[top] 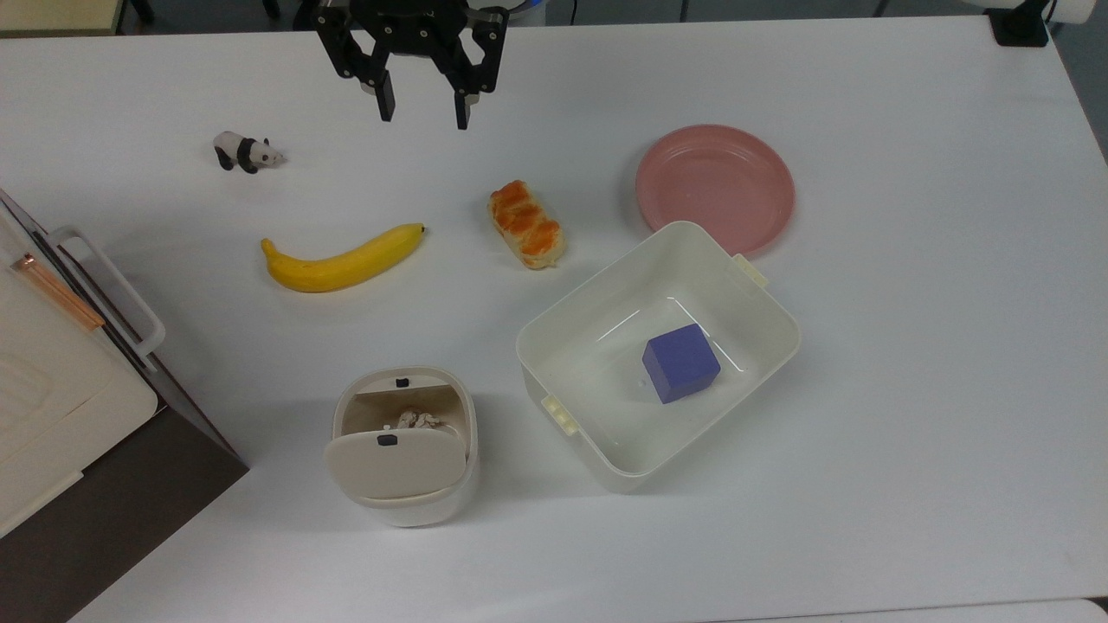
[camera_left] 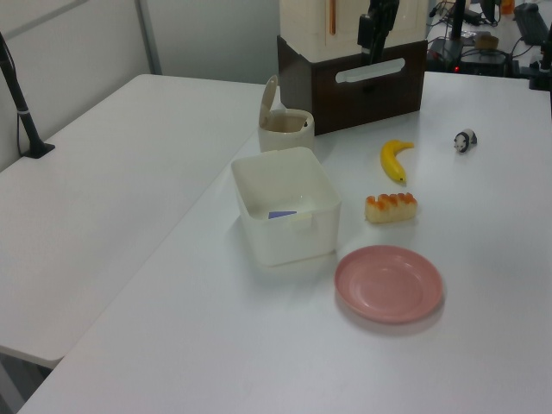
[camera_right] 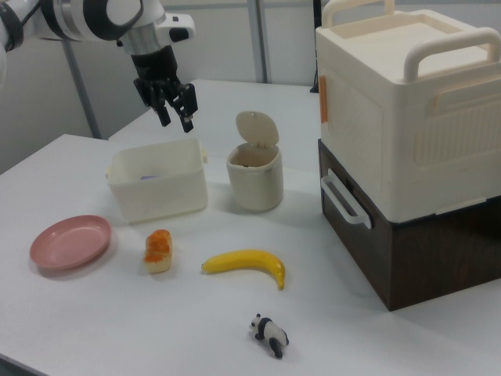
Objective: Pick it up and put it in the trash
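The trash (top: 402, 502) is a small beige bin near the front of the table in the top view, with its flap lid (top: 389, 463) tipped open. The crumpled off-white paper ball (top: 417, 421) lies inside it. My gripper (top: 422, 112) hangs open and empty at the far edge of the table, well away from the bin. In the right view the gripper (camera_right: 176, 121) is high above the white tub, to the left of the trash (camera_right: 254, 178). The left view has the trash (camera_left: 285, 129) beside the brown box, and the gripper (camera_left: 373, 47) higher up, to the right of the trash.
A banana (top: 342, 260), an orange-topped bread roll (top: 525, 225) and a panda figurine (top: 242, 152) lie between gripper and bin. A white tub (top: 563, 316) holds a blue cube (top: 680, 362). A pink plate (top: 715, 186) lies behind it. A cream and brown box (top: 52, 389) stands at the top view's left.
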